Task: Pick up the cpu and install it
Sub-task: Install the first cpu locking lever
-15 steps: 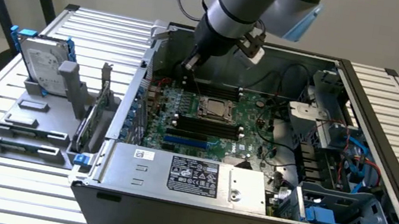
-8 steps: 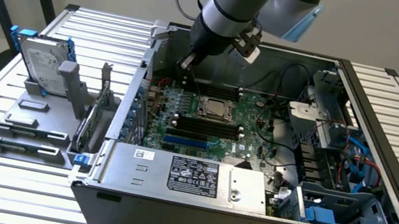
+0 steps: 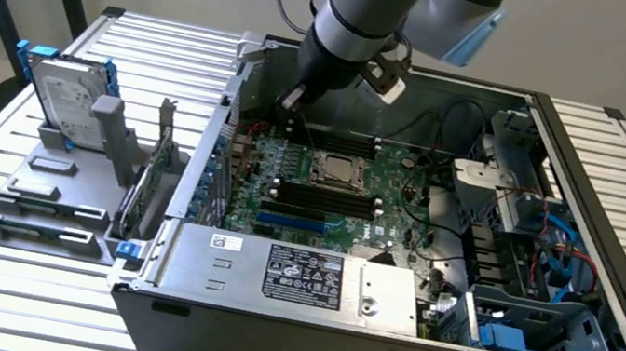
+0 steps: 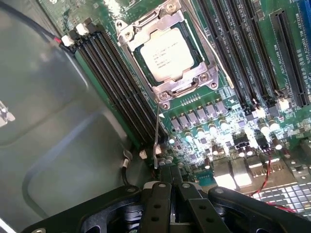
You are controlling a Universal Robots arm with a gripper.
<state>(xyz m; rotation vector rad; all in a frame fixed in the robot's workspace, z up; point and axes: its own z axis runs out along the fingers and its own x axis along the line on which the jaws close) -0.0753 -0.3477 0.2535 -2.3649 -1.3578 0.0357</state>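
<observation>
On the exterior view's left, a hard drive (image 3: 59,93) with blue rails is being held upright in a grey rack (image 3: 47,190) on the slatted counter (image 3: 17,298). At centre, the arm is being shown inside the open computer case (image 3: 387,347), its fingers (image 3: 292,100) pressed together just above the motherboard (image 3: 384,206) by the far wall. The cpu (image 3: 336,170) is being cradled in its socket (image 4: 187,80), silver top up, lying toward the exterior view's right of the fingers and nearer the camera. A thin metal lever (image 4: 156,136) is being seen running from socket to fingertips, contact unclear
</observation>
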